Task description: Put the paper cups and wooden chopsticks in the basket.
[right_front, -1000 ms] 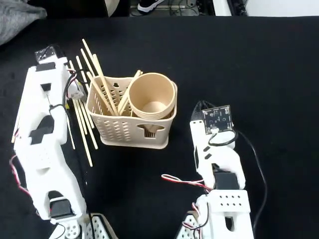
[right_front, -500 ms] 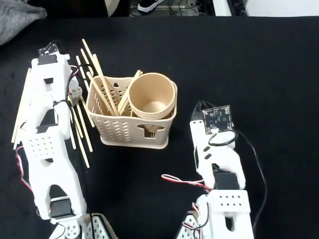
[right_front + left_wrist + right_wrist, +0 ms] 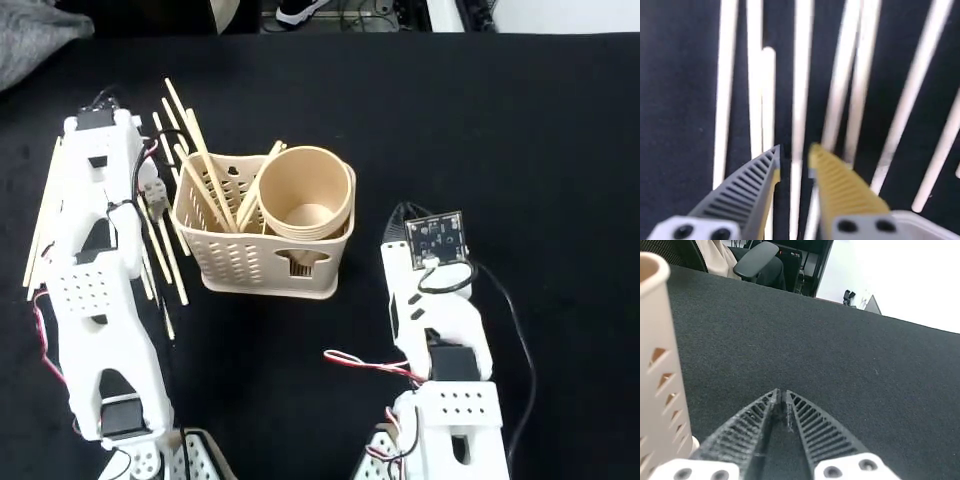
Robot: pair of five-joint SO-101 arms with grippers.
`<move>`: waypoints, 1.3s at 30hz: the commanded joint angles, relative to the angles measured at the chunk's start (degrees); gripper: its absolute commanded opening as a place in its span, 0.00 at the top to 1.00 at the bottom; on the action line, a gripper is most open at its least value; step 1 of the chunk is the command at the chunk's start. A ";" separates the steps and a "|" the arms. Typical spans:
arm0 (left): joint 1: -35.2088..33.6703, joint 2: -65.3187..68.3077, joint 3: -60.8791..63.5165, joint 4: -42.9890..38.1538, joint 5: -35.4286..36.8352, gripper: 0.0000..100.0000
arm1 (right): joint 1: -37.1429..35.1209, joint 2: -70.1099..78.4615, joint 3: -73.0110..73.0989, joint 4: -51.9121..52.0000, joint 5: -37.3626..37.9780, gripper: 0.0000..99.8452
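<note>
Left hand (image 3: 794,154): jaws slightly parted, straddling one loose chopstick (image 3: 799,100) flat on the desk (image 3: 520,130); judged set for a pinch.
Right hand (image 3: 782,399): closed, empty, at the basket's 4 o'clock.
Basket (image 3: 262,272): holds nested paper cups (image 3: 305,190) and leaning chopsticks (image 3: 205,165).
Outstanding: scattered chopsticks (image 3: 175,270) at the basket's 9 o'clock.

My claw (image 3: 782,402) hangs low over the black table (image 3: 850,355), its two ribbed fingers pressed together at the tips with nothing between them. The slotted wall of the basket (image 3: 660,370) stands near me. Past the table's far edge sits an office chair (image 3: 762,257).
</note>
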 commanded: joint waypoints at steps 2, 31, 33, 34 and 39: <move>-1.36 -0.62 -0.22 0.97 0.44 0.84 | 0.70 -0.04 -0.48 -0.35 0.26 0.99; -1.89 -19.34 15.25 -4.92 0.70 0.97 | 0.62 -0.04 -0.48 -0.35 0.26 0.99; -1.89 -25.67 24.48 -11.25 0.70 0.97 | 0.62 -0.04 -0.48 -0.35 0.26 0.99; -1.98 -29.27 29.49 -14.59 0.70 0.97 | 0.62 -0.04 -0.48 -0.35 0.26 0.99; -1.98 -49.14 51.12 -31.38 0.70 0.97 | 0.62 -0.04 -0.40 -0.35 0.26 0.99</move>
